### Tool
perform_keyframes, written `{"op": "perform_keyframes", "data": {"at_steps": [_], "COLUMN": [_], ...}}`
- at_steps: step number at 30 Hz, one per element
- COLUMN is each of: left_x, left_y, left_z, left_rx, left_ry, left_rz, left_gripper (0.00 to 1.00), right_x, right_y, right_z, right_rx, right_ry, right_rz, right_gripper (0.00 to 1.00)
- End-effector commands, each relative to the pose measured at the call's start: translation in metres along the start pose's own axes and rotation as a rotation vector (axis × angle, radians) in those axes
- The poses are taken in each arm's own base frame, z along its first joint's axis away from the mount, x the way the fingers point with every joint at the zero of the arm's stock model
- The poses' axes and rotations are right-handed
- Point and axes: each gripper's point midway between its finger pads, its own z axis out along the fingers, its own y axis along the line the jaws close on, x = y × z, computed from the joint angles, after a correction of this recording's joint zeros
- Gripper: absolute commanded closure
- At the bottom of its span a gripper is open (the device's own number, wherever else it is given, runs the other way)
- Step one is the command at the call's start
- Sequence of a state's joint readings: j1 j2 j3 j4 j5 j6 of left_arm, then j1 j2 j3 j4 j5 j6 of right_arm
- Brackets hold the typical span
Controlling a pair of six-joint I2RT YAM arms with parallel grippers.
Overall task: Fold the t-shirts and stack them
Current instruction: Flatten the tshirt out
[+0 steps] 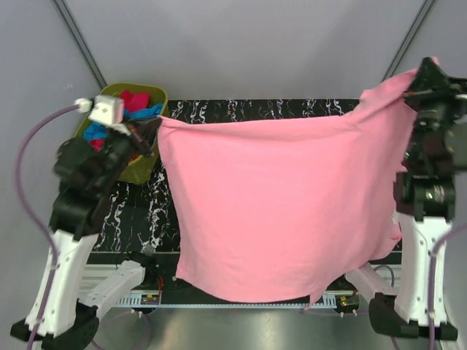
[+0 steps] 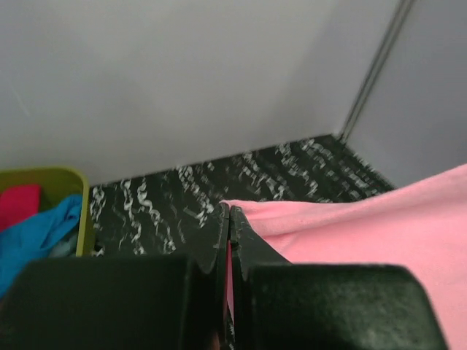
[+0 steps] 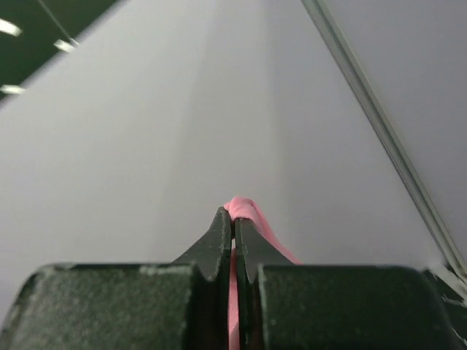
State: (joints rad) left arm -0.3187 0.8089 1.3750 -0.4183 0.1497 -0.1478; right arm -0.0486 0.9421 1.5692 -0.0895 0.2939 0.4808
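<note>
The light pink t-shirt (image 1: 277, 204) hangs spread out in the air between both arms, above the black marbled table (image 1: 241, 109). My left gripper (image 1: 155, 125) is shut on its left top corner, and the cloth shows pinched between the jaws in the left wrist view (image 2: 350, 233). My right gripper (image 1: 423, 76) is shut on the right top corner, held higher; a pink fold (image 3: 244, 211) pokes out past its fingertips. The shirt's lower hem hangs near the table's front edge. More t-shirts in magenta (image 1: 135, 100) and blue (image 1: 95, 133) lie in the bin.
An olive-green bin (image 1: 139, 164) stands at the table's back left, partly behind my left arm; it also shows in the left wrist view (image 2: 73, 182). Grey walls surround the table. The hanging shirt hides most of the table top.
</note>
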Motion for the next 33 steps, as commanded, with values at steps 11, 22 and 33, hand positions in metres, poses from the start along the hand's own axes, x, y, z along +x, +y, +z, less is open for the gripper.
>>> {"op": "perform_keyframes", "data": {"at_steps": [11,22,33], "left_x": [0.218,0.332,0.352], "left_y": [0.141,0.208,0.214], "left_z": [0.204,0.281,0.272], "left_rx": [-0.245,-0.253,-0.239], "left_ry": [0.303,0.407,0.473], "left_rz": [0.061,-0.088,-0.149], "left_gripper": [1.00,1.00,1.00], "right_x": [0.322,0.436,0.433], "right_y": [-0.158,-0.207,-0.224], "right_z": [0.113,0.151,0.114], "right_rx": [0.175,0.158,0.251], "right_ry": [0.337,0.460,0.555], "right_rz": [-0.186,-0.205,-0.190], "right_gripper": [1.00,1.00,1.00]}}
